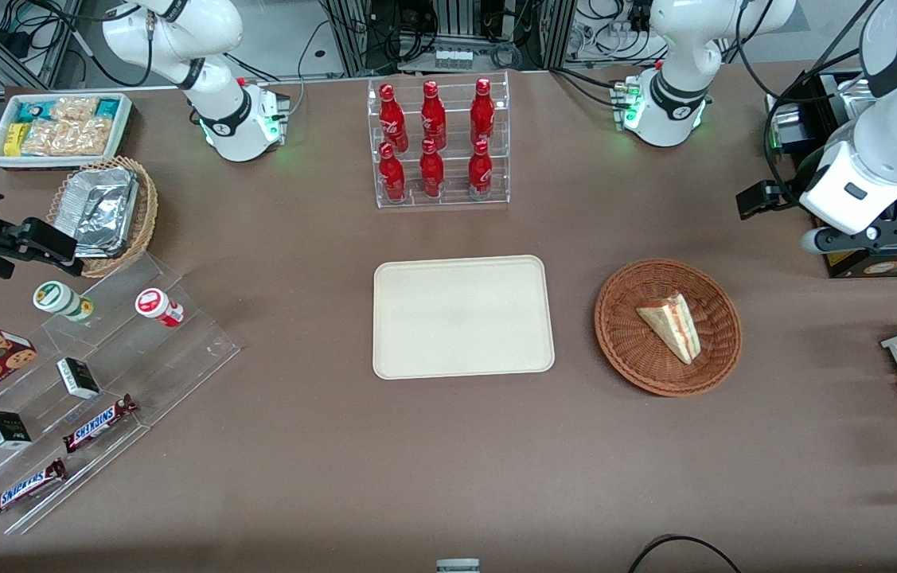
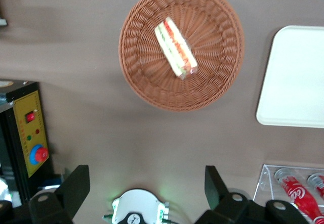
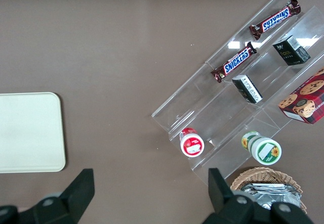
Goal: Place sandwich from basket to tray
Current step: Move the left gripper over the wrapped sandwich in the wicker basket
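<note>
Lying in basket [image 2: 152,77]: sandwich [image 2: 175,47] | fingers [image 2: 76,186] spread, empty, well apart from it

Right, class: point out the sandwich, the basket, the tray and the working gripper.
sandwich [image 1: 672,324]: front view, top bread face.
basket [image 1: 625,342]: front view, bare woven wall.
tray [image 1: 460,318]: front view, bare middle.
gripper [image 2: 147,188]: left wrist view, open, midway between fingertips, raised beside the basket.

The gripper [image 2: 143,186], fingers spread wide and empty, hangs high above bare table farther from the front camera than the basket [image 1: 623,334]. Nothing stands over the sandwich [image 1: 669,325] or over the tray [image 1: 416,350] beside the basket. The bottle rack [image 1: 442,143] stands well apart, farther from the camera than the tray.
</note>
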`<action>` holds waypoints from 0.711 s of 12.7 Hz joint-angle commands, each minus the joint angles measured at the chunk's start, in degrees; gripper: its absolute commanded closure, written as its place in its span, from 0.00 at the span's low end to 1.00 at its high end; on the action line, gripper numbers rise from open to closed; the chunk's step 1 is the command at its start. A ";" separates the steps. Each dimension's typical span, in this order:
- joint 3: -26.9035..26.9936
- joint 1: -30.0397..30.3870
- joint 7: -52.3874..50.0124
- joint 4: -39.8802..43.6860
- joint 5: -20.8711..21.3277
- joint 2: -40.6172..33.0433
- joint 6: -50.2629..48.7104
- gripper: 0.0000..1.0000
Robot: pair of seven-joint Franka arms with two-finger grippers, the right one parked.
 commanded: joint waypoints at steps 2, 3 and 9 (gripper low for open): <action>0.20 0.15 3.42 0.42 -0.37 0.69 1.54 0.00; 0.20 0.15 3.44 -0.28 -0.01 1.48 1.80 0.00; 0.11 -0.12 2.65 -7.37 0.08 6.58 11.26 0.00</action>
